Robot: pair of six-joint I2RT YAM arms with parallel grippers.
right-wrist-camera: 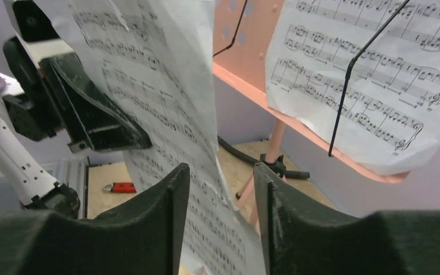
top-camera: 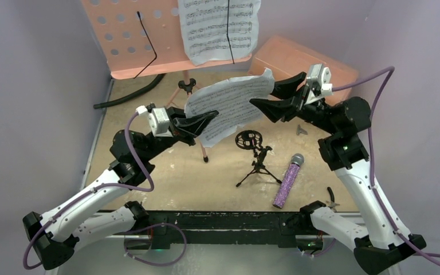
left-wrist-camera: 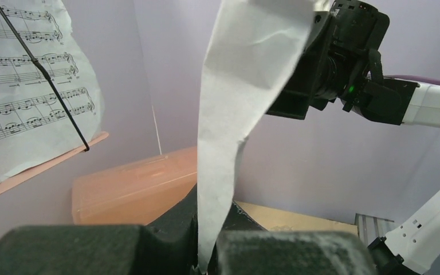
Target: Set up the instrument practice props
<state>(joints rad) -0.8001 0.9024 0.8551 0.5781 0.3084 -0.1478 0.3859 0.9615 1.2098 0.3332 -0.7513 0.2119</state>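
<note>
Limply, the thin creased page (top-camera: 229, 106) curls from the left end effector (top-camera: 211, 117).

The tan table (top-camera: 166, 183) carries a purple microphone (top-camera: 288, 180), a black tripod mic stand (top-camera: 256, 163) and a salmon box (top-camera: 298, 60).

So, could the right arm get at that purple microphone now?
Probably yes: the microphone lies uncovered near its base, and the right pincer stands open, gripping nothing; the left pincer holds the loose page.

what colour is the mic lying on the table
The microphone is glittery purple with a grey head, clearest in the top external view.
</note>
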